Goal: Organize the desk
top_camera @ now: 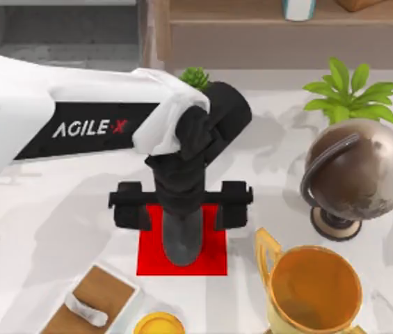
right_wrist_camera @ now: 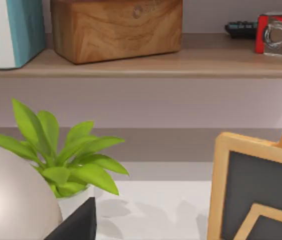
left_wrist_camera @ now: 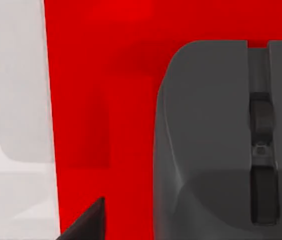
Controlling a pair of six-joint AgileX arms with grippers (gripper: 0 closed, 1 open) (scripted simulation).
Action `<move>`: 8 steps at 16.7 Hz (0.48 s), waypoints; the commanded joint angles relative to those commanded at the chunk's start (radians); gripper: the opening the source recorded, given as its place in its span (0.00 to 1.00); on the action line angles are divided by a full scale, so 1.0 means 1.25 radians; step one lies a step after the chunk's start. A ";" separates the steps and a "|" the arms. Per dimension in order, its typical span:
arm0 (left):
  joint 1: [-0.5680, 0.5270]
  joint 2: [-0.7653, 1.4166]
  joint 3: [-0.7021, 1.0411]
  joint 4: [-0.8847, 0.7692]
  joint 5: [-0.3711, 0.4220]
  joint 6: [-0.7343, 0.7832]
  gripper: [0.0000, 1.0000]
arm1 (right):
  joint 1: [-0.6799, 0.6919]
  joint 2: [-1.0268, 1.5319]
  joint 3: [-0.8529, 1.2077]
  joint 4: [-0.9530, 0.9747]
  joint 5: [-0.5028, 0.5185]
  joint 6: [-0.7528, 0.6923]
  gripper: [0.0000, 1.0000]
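Hovering over the mat [top_camera: 151, 259], the left gripper [top_camera: 182, 209] stands spread above the mouse [left_wrist_camera: 220, 145] lying there; next likely lifting clear, judging placement done.

"AGILE·X" in white slanted capitals, X tinted red, on black panel [top_camera: 85, 130] along side of white left arm [top_camera: 15, 118], at about 9 o'clock in top view. No other readable text: blue-and-white book [right_wrist_camera: 11, 30], wooden box [right_wrist_camera: 116, 27] and framed board [right_wrist_camera: 255, 195] carry no legible lettering.
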 joint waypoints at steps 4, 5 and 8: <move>0.001 -0.001 0.000 0.000 0.000 0.000 1.00 | 0.000 0.000 0.000 0.000 0.000 0.000 1.00; 0.001 -0.001 0.000 0.000 0.000 0.000 1.00 | 0.000 0.000 0.000 0.000 0.000 0.000 1.00; 0.037 -0.021 -0.017 0.044 0.015 0.045 1.00 | 0.000 0.000 0.000 0.000 0.000 0.000 1.00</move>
